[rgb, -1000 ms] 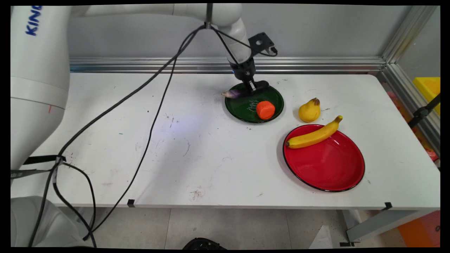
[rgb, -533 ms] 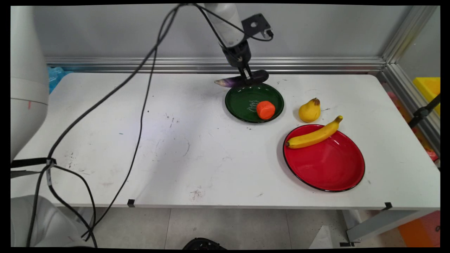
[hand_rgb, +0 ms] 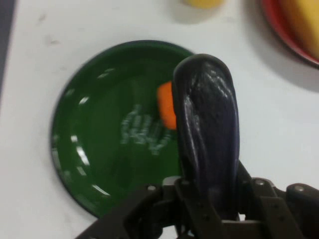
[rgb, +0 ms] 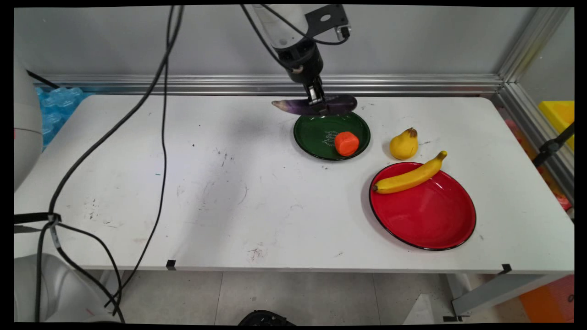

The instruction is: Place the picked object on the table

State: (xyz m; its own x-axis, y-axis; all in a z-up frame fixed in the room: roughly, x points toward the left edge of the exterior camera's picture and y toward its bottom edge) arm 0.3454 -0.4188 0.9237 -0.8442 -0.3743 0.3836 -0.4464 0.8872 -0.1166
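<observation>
Tool (rgb: 319, 104) clamped around the middle of a glossy dark purple eggplant (rgb: 314, 106), held in the air above the far rim of the green plate (rgb: 321, 137). Nearest the camera, a red plate (rgb: 426, 215) carries a banana (rgb: 409, 176); a yellow pear (rgb: 404, 144) stands on the bench (rgb: 229, 192) behind it. An orange piece (rgb: 346, 143) lies on the green plate. The eggplant's long axis runs left-right, roughly level, its paler tapered end pointing left.
</observation>
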